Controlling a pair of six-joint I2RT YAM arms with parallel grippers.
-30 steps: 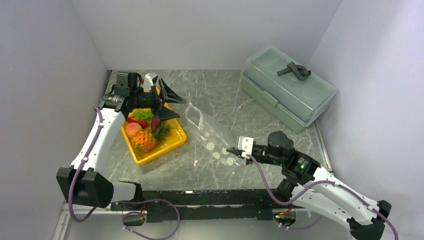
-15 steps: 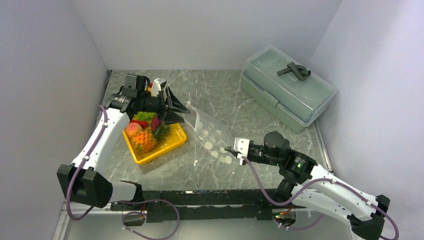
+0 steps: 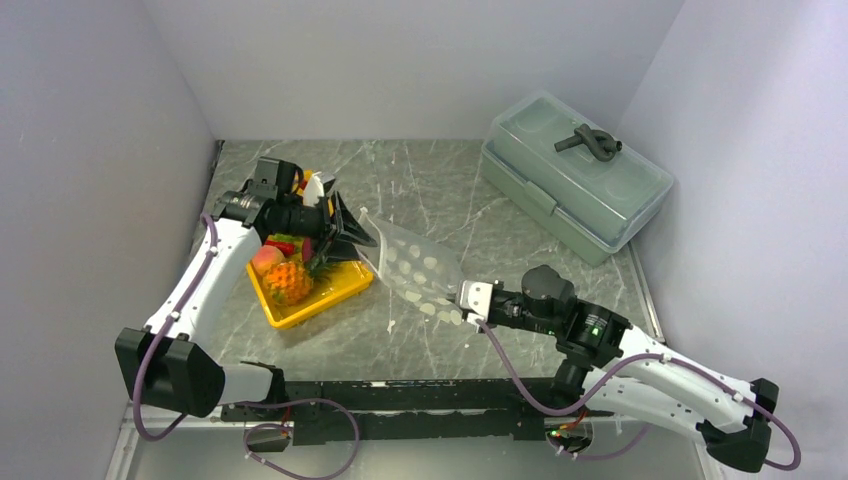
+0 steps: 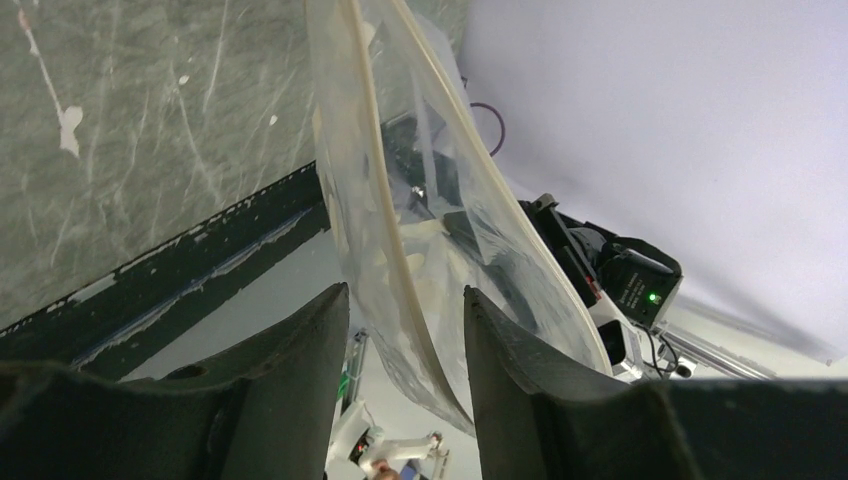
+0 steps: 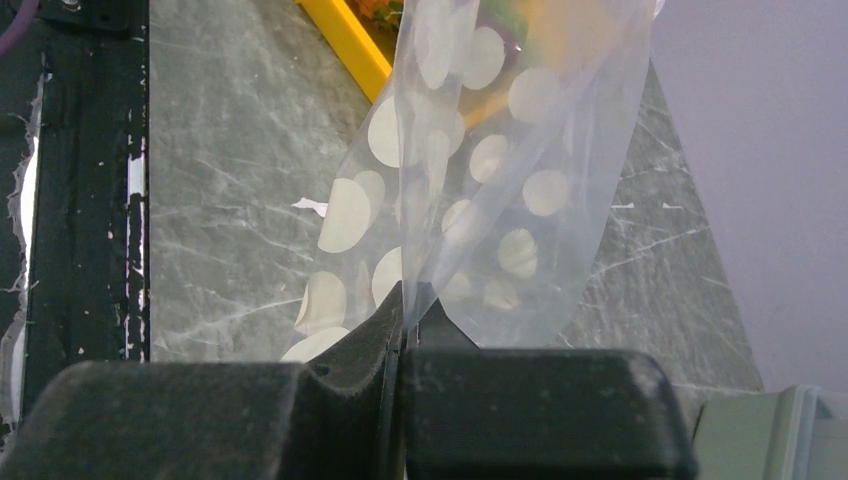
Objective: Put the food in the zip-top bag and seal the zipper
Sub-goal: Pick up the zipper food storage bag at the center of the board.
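The left gripper is still over the yellow tray and now straddles the mouth of the zip-top bag at the tray's edge, its jaws apart around the zipper. The right gripper, stretched low from the near edge, has barely moved, clamped on the bag's bottom. The food waits by the left edge; I'd say loading is close.

zip-top bag: roughly in place.
L gripper: came nearer, jaws now astride bag's mouth.
R gripper: barely moved.
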